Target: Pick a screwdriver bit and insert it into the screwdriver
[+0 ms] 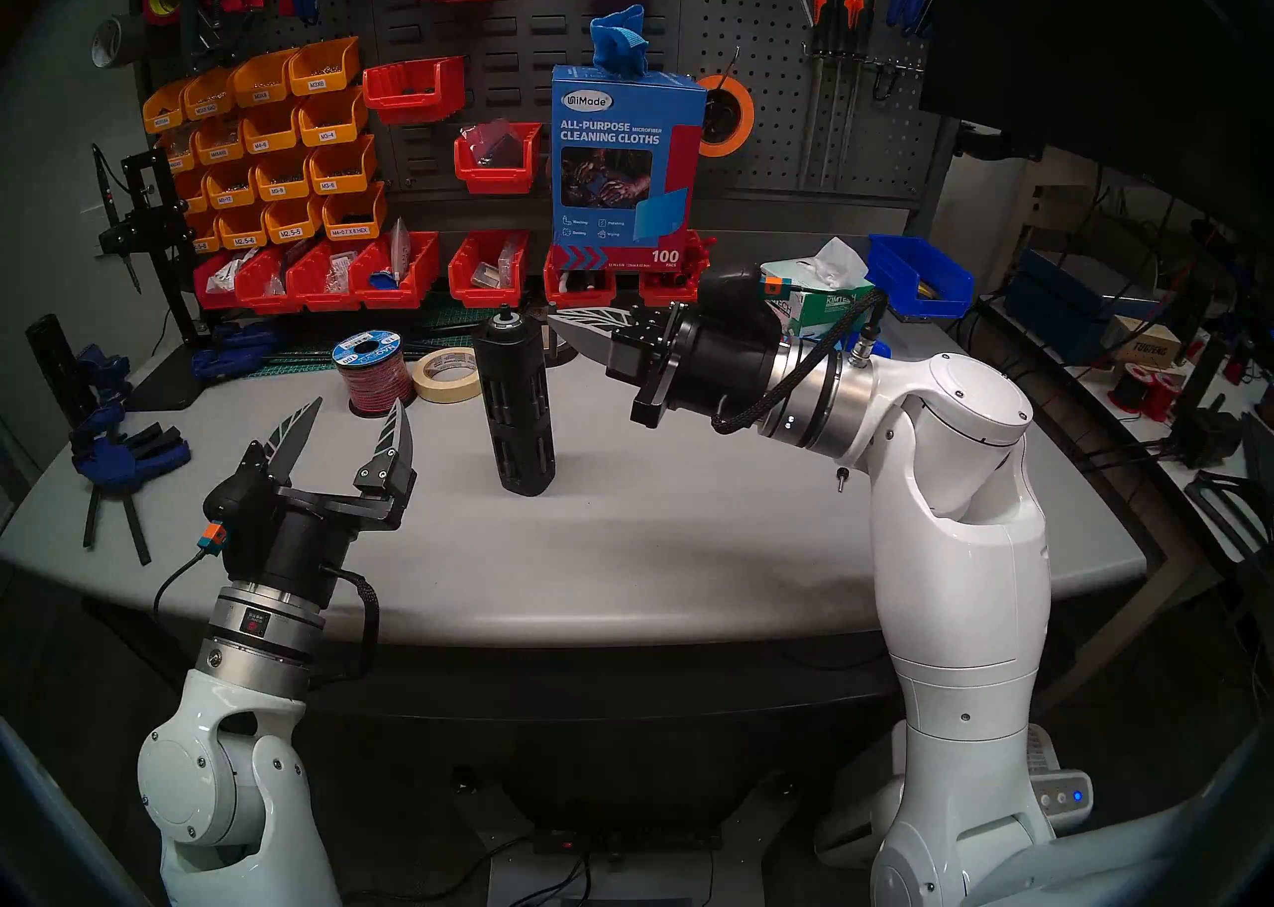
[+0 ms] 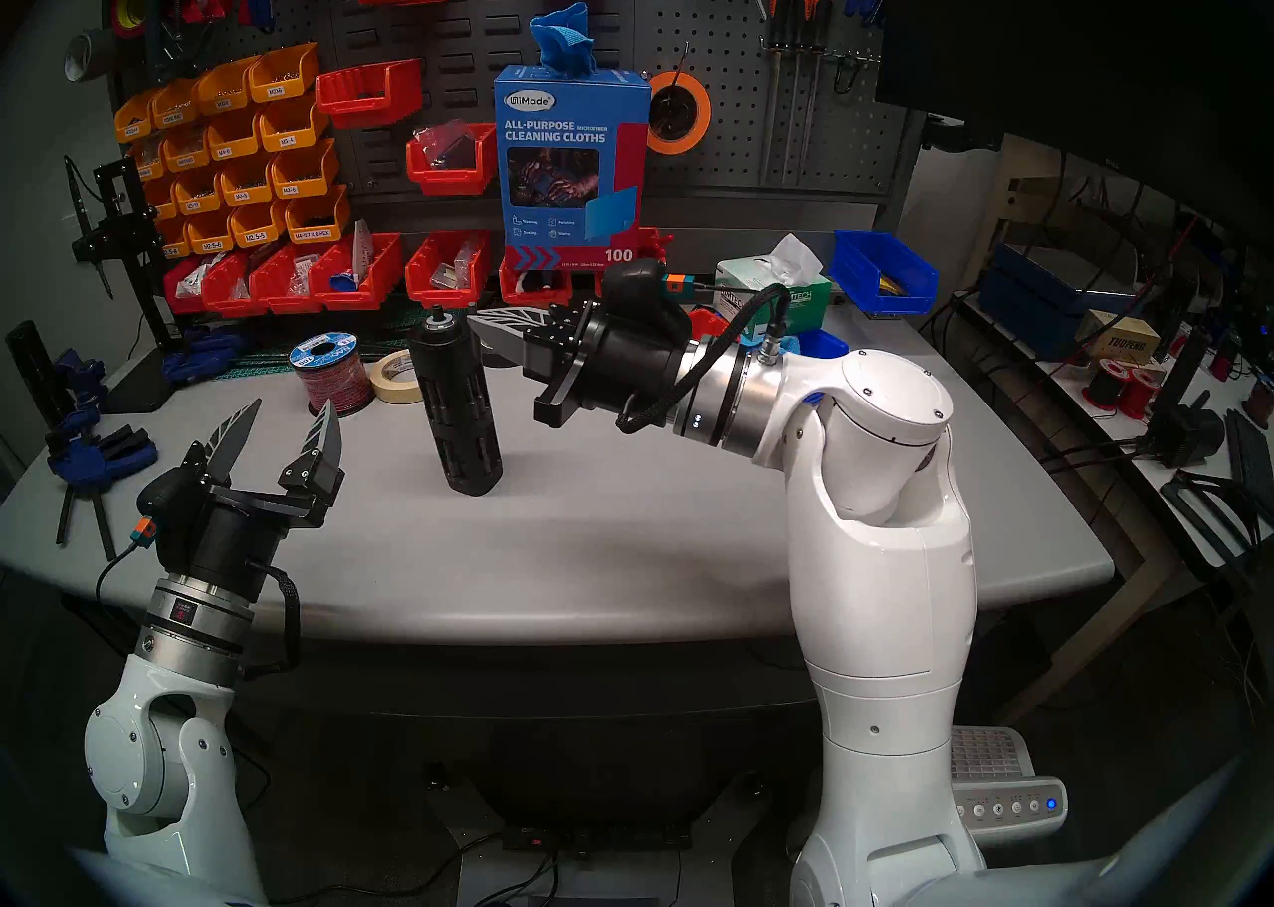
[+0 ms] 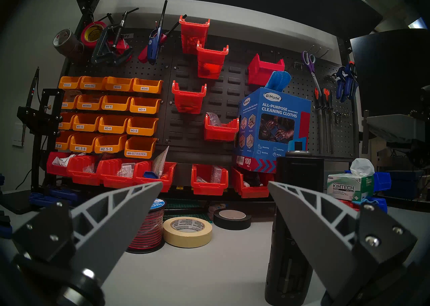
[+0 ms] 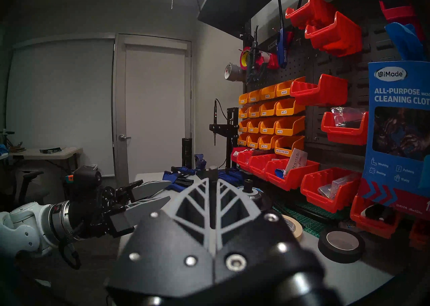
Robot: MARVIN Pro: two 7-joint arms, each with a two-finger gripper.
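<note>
Screwdriver (image 1: 517,402) upright on the table (image 1: 655,540)
Right gripper (image 1: 562,326) clenched beside its top, apparently pinching a thin dark bit (image 4: 213,170); left gripper (image 1: 358,426) spread, holding nothing.

A grey worktop (image 1: 655,540) carries the screwdriver (image 1: 518,402), standing upright near its middle. Behind it to the left lie a spool of red wire (image 1: 372,371), a roll of masking tape (image 1: 449,373) and a roll of black tape (image 3: 232,218). Blue clamps (image 1: 120,451) lie at the left edge, a Kimtech tissue box (image 1: 824,295) at the back right, and a small dark bit (image 1: 841,477) beside the right arm.
</note>
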